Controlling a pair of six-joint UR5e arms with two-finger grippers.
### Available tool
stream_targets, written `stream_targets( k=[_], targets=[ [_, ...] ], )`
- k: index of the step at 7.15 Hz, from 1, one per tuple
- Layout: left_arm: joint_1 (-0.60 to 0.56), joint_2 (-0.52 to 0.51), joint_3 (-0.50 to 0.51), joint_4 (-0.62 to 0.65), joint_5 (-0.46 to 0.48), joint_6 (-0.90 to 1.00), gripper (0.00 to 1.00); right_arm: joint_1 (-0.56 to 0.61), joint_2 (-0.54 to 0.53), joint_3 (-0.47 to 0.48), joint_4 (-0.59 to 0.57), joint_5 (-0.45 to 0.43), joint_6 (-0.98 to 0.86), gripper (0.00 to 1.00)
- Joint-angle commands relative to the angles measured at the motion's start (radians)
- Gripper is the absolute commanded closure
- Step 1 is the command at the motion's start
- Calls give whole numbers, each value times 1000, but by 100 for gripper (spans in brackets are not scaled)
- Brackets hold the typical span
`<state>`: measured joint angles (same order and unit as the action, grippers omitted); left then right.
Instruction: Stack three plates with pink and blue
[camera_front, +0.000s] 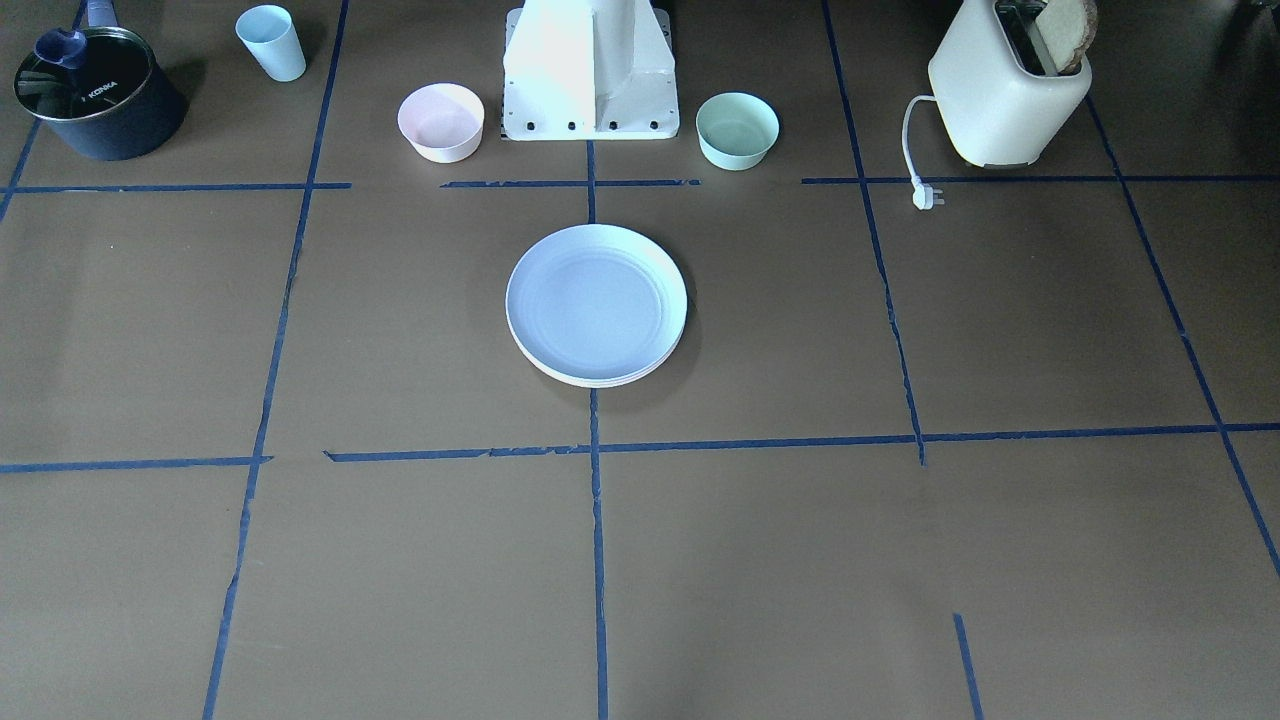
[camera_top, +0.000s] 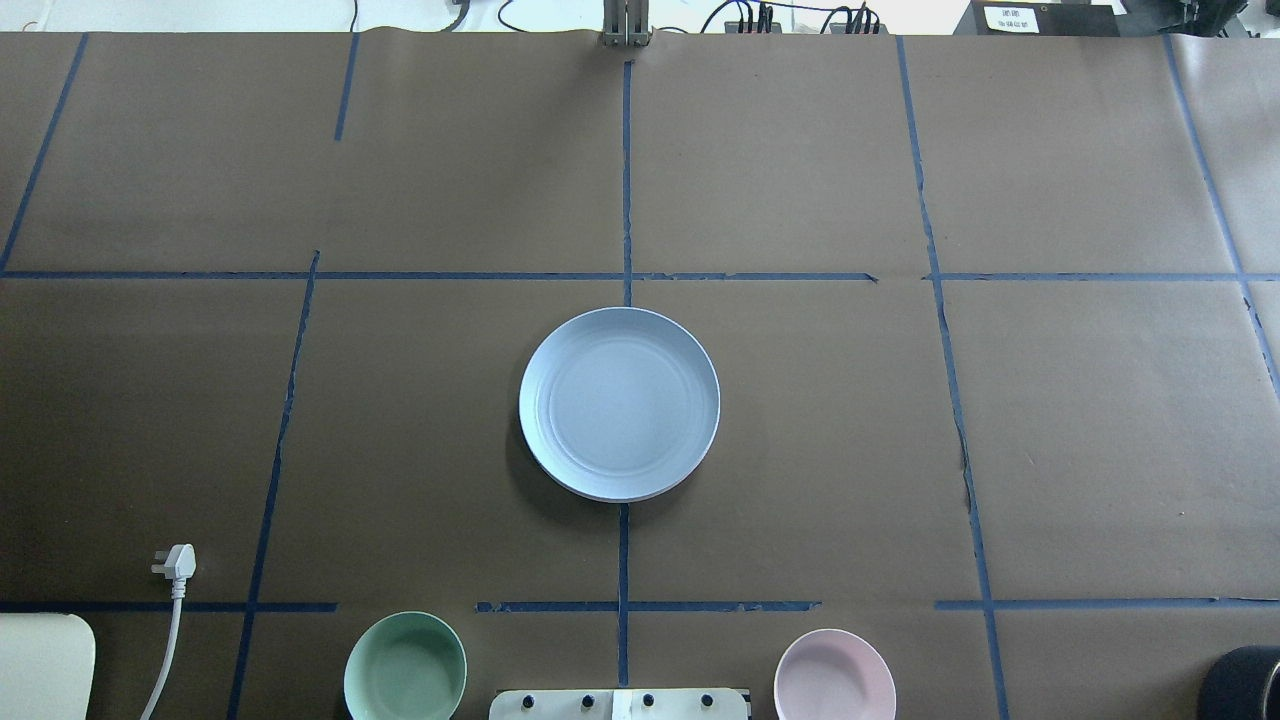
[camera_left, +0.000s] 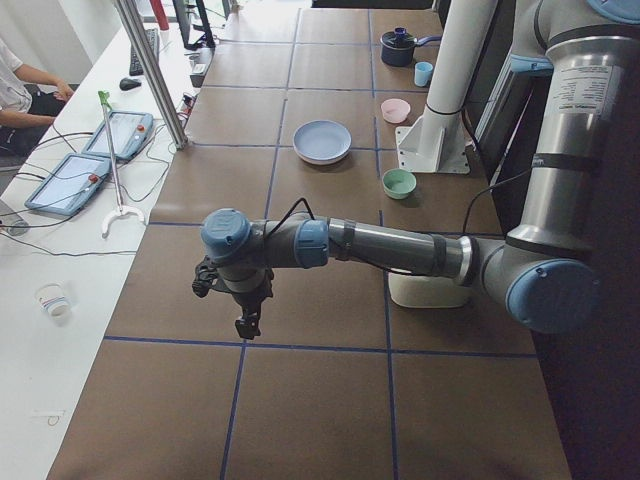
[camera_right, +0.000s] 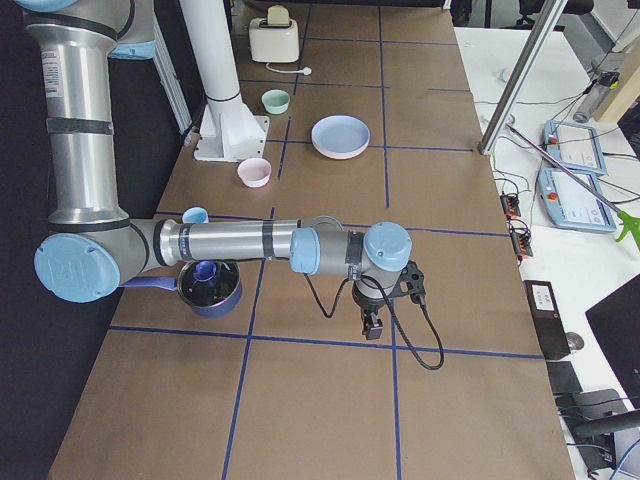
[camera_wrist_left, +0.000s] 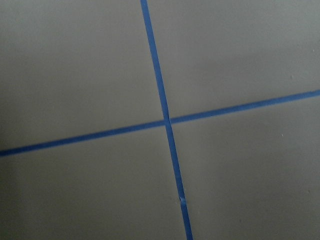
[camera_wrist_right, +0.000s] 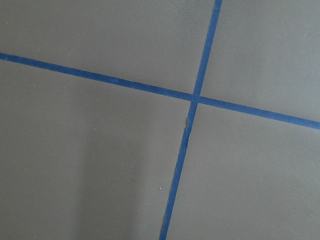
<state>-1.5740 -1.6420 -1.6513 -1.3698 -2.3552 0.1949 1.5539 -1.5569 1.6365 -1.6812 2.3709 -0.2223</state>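
the stacked plates, blue uppermost, could be knocked askew if re-approached; whether left fingers and right fingers are spread cannot be told.

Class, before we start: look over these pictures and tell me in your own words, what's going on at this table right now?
Nothing is being handled at this moment. A light blue round matte plate lies on top of others at the middle of the brown paper-covered table. Layered rims show beneath it, the lowest a cream-white plate; a pink one cannot be made out for certain. The left gripper and right gripper hang over opposite ends of the table, far from the plates. Whether they are open or shut cannot be told.
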Motion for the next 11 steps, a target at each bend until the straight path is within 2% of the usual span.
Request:
stream_targets(
  k=[1, 11],
  targets=[
    [2, 31, -30, -3, 1, -12, 0, 0, -6, -1, 3, -1, 3, 0],
    [8, 51, -4, -8, 1, -11, 0, -1, -38, 19, 8, 10, 9, 0]
  ],
)
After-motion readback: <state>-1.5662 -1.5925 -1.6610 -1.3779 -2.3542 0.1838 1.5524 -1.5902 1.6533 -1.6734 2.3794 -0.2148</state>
